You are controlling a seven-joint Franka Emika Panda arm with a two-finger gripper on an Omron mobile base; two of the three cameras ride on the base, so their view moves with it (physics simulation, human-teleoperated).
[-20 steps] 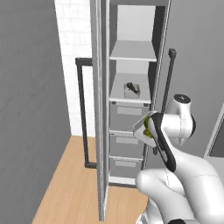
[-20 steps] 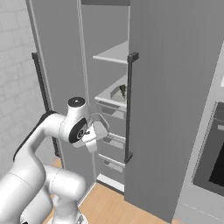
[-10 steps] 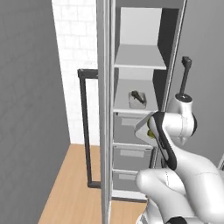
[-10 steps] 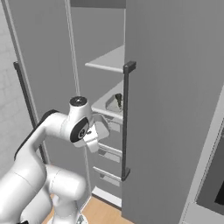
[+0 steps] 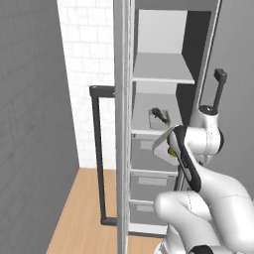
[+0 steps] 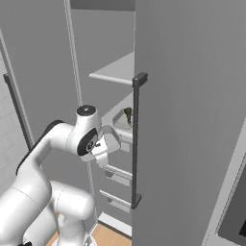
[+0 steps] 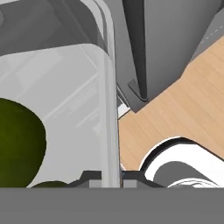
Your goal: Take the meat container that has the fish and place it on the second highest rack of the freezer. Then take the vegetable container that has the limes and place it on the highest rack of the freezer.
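The gripper (image 7: pixel 110 177) is clamping the clear wall of the lime tray (image 7: pixel 65 105), its two dark tips pressing on the rim from both sides. A lime (image 7: pixel 19 140) is lying inside this tray, close to the tips. The arm (image 5: pixel 198 149) is holding the tray (image 5: pixel 166 143) in front of the freezer (image 5: pixel 163 74), at the level of the drawers under its lower shelf. The fish (image 5: pixel 158 114) is lying in its tray (image 5: pixel 159 120) on the lower shelf (image 5: pixel 144 130), above the gripper. The upper shelf (image 5: pixel 161 72) is standing above that. The freezer door (image 6: pixel 192 120) with its black handle (image 6: pixel 137 139) is standing open beside the arm.
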